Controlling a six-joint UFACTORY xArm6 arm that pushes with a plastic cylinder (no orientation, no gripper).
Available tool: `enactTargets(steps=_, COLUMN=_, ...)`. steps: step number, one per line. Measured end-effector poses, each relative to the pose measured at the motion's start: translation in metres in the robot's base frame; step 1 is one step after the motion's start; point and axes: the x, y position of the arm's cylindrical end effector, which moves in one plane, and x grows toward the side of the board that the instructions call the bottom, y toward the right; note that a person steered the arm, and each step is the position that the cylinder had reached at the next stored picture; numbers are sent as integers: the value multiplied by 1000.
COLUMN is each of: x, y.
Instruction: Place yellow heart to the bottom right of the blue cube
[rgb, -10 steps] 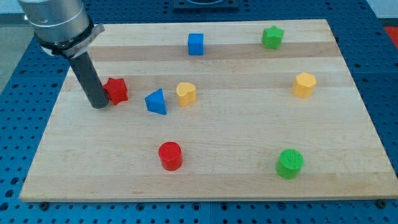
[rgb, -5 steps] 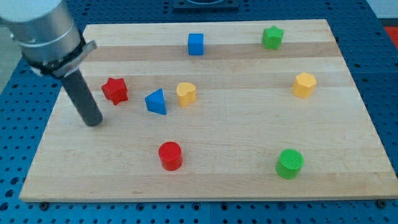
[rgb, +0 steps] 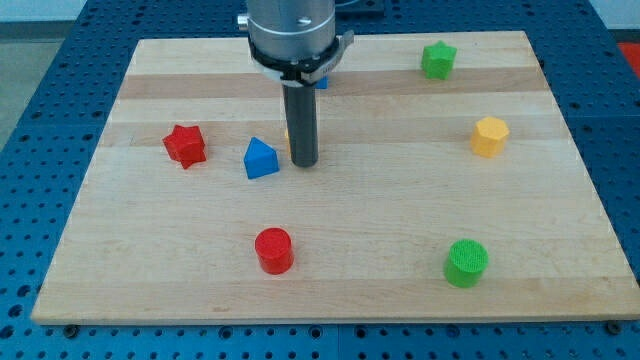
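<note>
While the rod has no jaws to open or close, my tip (rgb: 304, 162) stands right at the yellow heart (rgb: 288, 140), mostly hiding it. The blue cube (rgb: 322, 80) lies toward the view's top, close behind the rod.

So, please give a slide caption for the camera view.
My tip beside the blue triangle, hiding the yellow heart.

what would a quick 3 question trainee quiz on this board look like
1. True or false: the red star lies at the view's left of the blue triangular block.
2. Which block is nearest the view's bottom right corner? A) red cylinder B) green cylinder C) green star
3. Fill in: my tip rests just to the view's ____ of the blue triangular block.

Key: 1 true. 2 B. 3 right. Note: the arm hides most of the yellow heart and the blue cube.
</note>
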Motion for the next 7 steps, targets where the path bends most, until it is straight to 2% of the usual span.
enactTargets(steps=1, x=-18, y=0)
enactTargets(steps=4, x=-73, y=-51)
enactTargets(steps=6, x=-75, y=-35)
enactTargets(steps=7, x=-81, y=-1)
